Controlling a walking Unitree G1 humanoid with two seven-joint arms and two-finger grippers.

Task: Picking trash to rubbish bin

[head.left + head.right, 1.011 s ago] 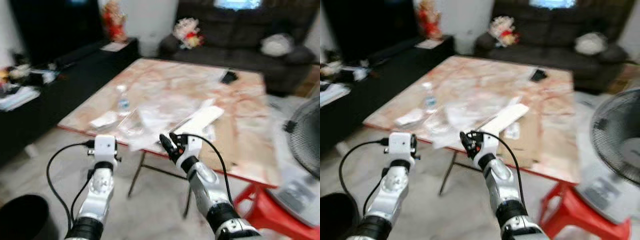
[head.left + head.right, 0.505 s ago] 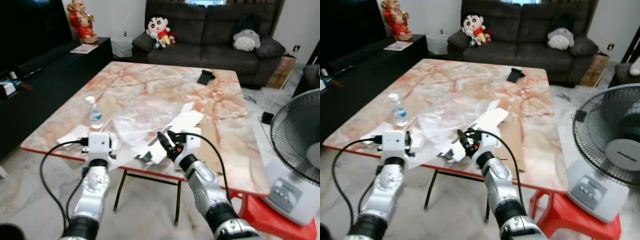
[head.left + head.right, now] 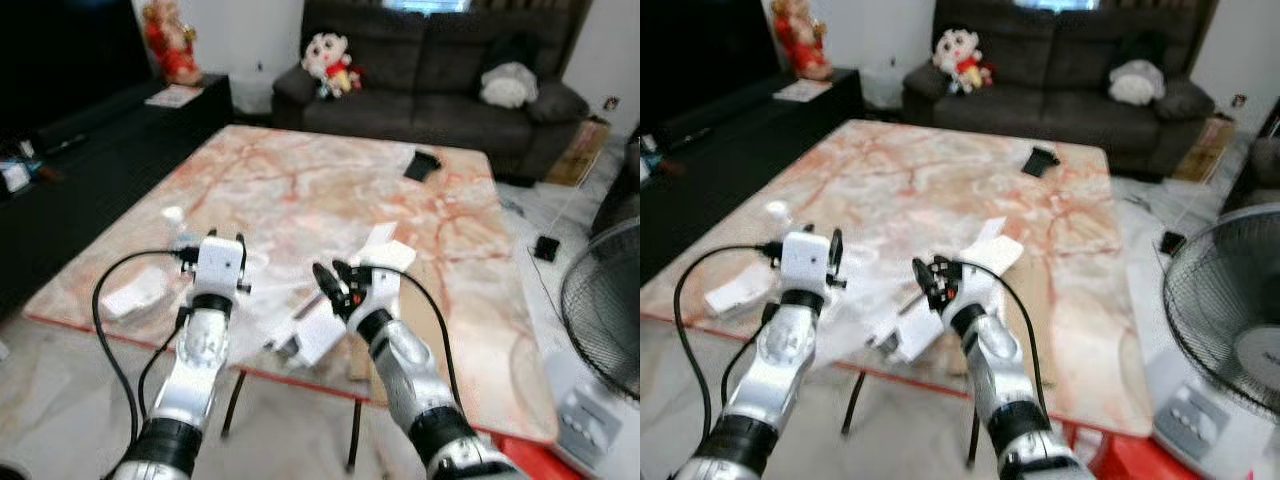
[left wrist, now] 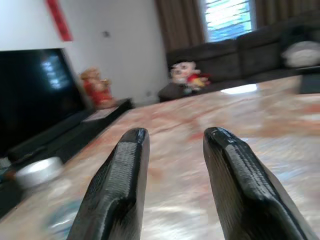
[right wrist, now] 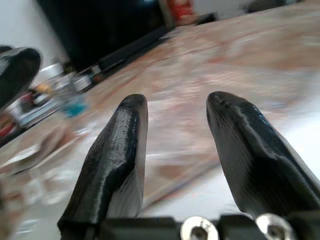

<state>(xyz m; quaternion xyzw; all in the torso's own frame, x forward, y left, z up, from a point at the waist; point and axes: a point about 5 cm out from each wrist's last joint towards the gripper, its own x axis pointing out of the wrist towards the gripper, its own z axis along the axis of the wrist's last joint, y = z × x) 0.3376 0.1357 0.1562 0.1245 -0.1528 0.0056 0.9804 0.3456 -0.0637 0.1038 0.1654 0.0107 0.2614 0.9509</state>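
Left eye view: the robot has closed in on the marble table (image 3: 330,190) — its near edge still runs under both forearms. The white trash carton (image 3: 318,335) lies at about 7 o'clock from the right gripper (image 3: 332,284), just beside it; crumpled clear plastic (image 3: 262,290) sits between the arms.

Right eye view: the left gripper (image 3: 830,255) is raised over the table's near-left part, at 9 o'clock from the carton.

Left wrist view: its fingers (image 4: 117,195) stand apart, released, nothing between them.

Right wrist view: fingers (image 5: 112,165) likewise spread and empty.

The trash now looks within reach, so a grasp seems next; no bin shows.
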